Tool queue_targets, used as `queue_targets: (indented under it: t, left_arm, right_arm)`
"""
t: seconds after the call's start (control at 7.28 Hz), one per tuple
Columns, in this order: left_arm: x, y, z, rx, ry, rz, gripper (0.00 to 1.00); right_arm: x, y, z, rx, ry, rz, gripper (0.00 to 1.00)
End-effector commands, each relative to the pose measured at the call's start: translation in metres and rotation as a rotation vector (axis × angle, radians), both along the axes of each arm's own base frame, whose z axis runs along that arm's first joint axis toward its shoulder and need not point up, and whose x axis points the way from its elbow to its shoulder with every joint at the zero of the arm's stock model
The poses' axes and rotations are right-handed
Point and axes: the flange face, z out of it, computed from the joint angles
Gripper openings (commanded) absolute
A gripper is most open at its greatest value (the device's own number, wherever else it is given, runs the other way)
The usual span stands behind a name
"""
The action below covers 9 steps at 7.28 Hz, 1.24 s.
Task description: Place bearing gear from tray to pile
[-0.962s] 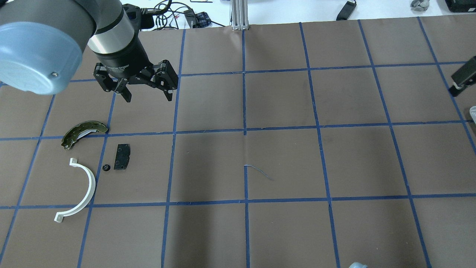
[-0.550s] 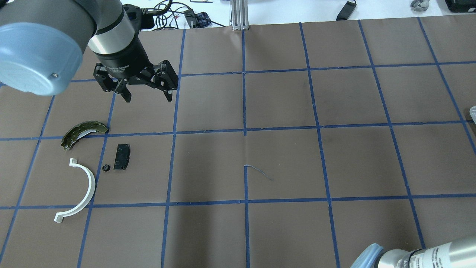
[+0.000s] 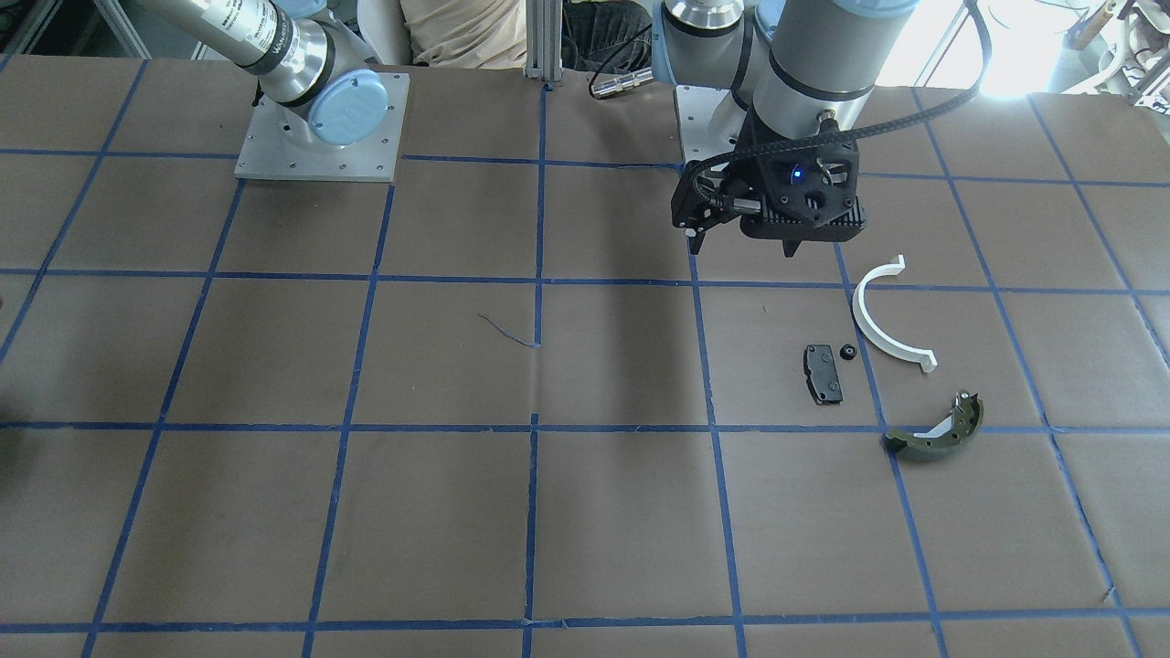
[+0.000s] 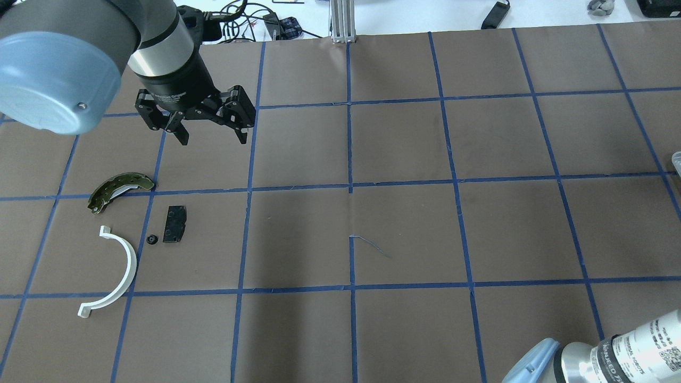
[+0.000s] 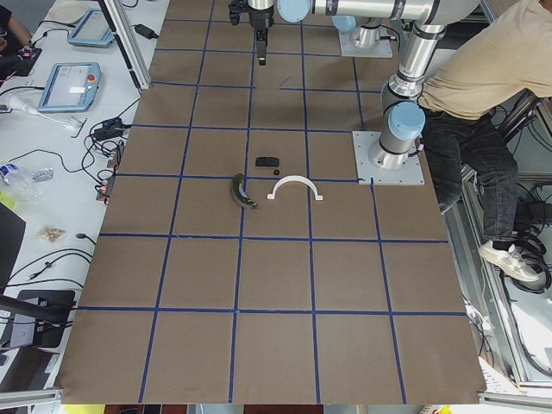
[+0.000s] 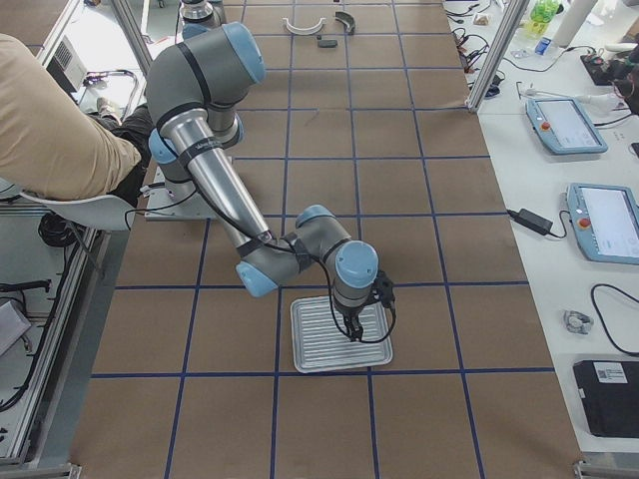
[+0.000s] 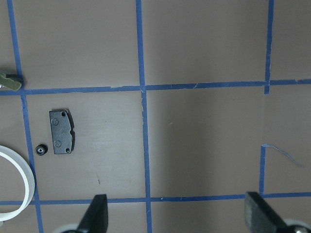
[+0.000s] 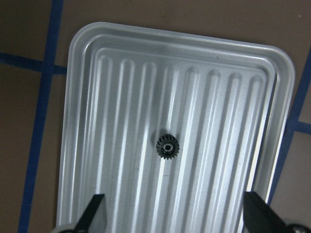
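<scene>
only r-wrist & right-side cams show the tray point(image 8: 82, 121) under the right gripper point(image 8: 175, 218), spread wide & empty; left gripper point(image 4: 213, 140) likewise agape w/ nothing, by the pile point(image 4: 174, 224); bearing gear point(image 8: 167, 145) lies mid-tray.

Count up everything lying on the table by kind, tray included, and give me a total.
Black pad: 1
White half-ring: 1
Olive curved shoe: 1
Metal tray: 1
Black gears: 2, tray gear and pile gear
Total: 6
</scene>
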Motion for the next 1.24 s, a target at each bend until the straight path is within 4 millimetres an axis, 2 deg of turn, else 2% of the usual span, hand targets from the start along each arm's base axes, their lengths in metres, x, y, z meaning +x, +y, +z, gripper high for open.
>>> queue_targets:
  t: [0.0,0.14,0.27,0.41,0.55,0.82,0.96,1.1]
  left_arm:
    - [0.000,0.001,0.000,0.001,-0.001,-0.001,1.00]
    - [0.001,0.001,0.002,-0.004,0.001,0.001,1.00]
    - [0.001,0.001,0.001,-0.002,0.001,0.001,1.00]
    - [0.001,0.002,0.002,-0.002,-0.001,0.001,1.00]
    - [0.001,0.002,0.002,-0.002,-0.001,0.001,1.00]
    - [0.001,-0.002,-0.003,0.004,-0.001,-0.001,1.00]
    - [0.001,-0.003,-0.002,0.001,0.001,-0.002,1.00]
    - [0.002,0.000,-0.002,0.001,-0.001,-0.004,1.00]
  right_arm:
    - [-0.013,-0.006,-0.028,0.016,-0.027,-0.001,1.00]
    - [-0.012,-0.006,-0.040,0.017,-0.039,-0.006,1.00]
    - [-0.011,-0.010,-0.043,0.019,-0.037,-0.004,1.00]
    - [-0.009,-0.011,-0.044,0.020,-0.039,-0.010,0.92]
    - [0.003,-0.023,-0.045,0.024,-0.035,0.013,0.91]
    - [0.008,-0.026,-0.056,0.027,-0.049,0.014,0.91]
    - [0.009,-0.027,-0.056,0.027,-0.049,0.019,0.88]
    - [0.008,-0.028,-0.055,0.028,-0.048,0.022,0.79]
